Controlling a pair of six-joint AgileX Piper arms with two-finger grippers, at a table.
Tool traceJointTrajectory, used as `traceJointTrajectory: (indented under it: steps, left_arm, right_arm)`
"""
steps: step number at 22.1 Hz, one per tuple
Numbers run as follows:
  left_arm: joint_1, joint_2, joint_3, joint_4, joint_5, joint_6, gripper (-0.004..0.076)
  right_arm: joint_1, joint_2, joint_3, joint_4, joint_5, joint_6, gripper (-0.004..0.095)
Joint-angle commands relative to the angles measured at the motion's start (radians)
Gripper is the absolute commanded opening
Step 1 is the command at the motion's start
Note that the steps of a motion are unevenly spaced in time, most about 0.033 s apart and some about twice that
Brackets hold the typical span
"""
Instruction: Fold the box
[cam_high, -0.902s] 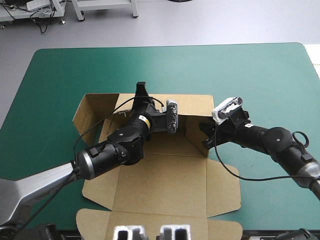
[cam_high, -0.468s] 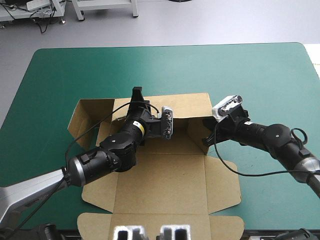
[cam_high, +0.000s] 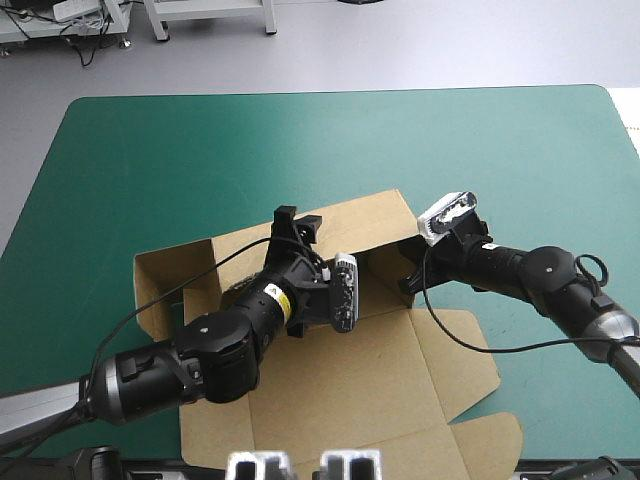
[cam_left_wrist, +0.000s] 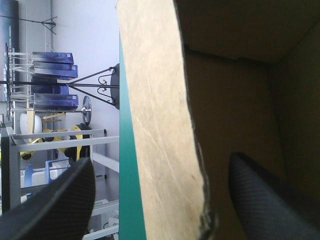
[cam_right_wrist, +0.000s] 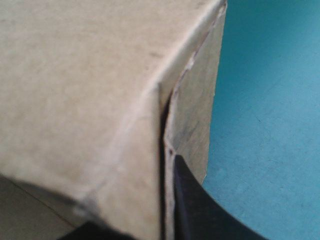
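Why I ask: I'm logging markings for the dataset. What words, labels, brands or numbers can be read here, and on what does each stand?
Nothing can be read.
Box: plain brown board, with no print showing in any view.
Left arm: a small yellow sticker with dark marks, too small to read.
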Motion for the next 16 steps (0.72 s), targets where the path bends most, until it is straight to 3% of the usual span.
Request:
traceJointTrajectory:
  steps: [1,3,5,6,7,8,10,16]
  left_arm:
    - [-0.079,-0.064,-0.026,0.012,0.051,-0.043,0.0546]
    - [-0.122,-0.082,-0.026,-0.012,0.075,-0.053,0.0544]
    - [-0.18,-0.103,-0.026,-0.015,0.121,-0.118,0.0465]
    - [-0.204,-0.121,-0.028,-0.015,0.147,-0.149,0.0288]
    - [-0.206,-0.13,-0.028,-0.015,0.145,-0.181,0.0169]
    - [-0.206,-0.149,-0.037,-0.027,0.141,-0.226,-0.0005]
    - [-0.199,-0.161,-0.086,-0.095,0.139,-0.213,0.0018]
    - [-0.007,-0.159,-0.273,-0.288,0.134,-0.109,0.0018]
  right_arm:
    - [0.014,-0.011,-0.014,0.023,0.072,0.01,-0.0023]
    - [0.014,-0.011,-0.027,0.019,0.068,0.01,-0.0023]
    - [0.014,-0.011,-0.061,-0.02,0.068,0.038,-0.0023]
    - [0.014,-0.011,-0.1,-0.108,0.073,0.104,-0.0023]
    - [0.014,-0.011,-0.117,-0.155,0.081,0.136,-0.0023]
    - [0.014,-0.011,-0.162,-0.281,0.113,0.229,-0.0023]
    - [0.014,-0.011,-0.229,-0.452,0.181,0.349,-0.0024]
    - [0.014,-0.011,-0.4,-0.725,0.353,0.552,-0.0024]
